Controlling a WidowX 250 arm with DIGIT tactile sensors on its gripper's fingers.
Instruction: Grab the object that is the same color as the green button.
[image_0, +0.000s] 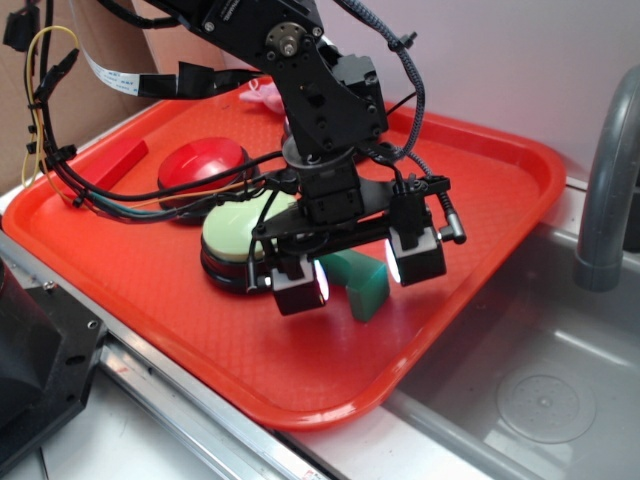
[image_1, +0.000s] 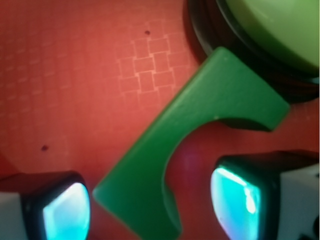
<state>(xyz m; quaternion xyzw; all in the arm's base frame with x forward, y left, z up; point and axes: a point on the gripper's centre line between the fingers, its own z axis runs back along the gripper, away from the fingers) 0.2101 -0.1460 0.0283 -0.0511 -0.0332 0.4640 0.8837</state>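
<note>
Claw: the gripper (image_0: 347, 273) hangs low over the red tray (image_0: 470, 170) with its two pads spread wide apart. It is not squeezing anything.

Green block: the arch block (image_0: 362, 280) lies on the tray between the two pads. In the wrist view the arch block (image_1: 190, 145) runs slanted from 7 o'clock up to 1 o'clock, with its round cutout facing 5 o'clock.

Green button: the pale green button (image_0: 243, 232) sits at 9 o'clock from the block in the outside view. In the wrist view the green button (image_1: 280, 30) is at 1 o'clock, and the block's top end is right by its black base, maybe touching it.

Other things: a red button (image_0: 203, 165) sits further back on the tray, and a red bar (image_0: 118, 163) lies by the tray's left edge.

What could go wrong: the block is slanted, so the pads may pinch its corners and it could spin or pop out.

Another worry: the button is very near, so a pad may bump its black base or push the block under it.

Good sign: the block looks well between the pads, so closing here seems about right.
</note>
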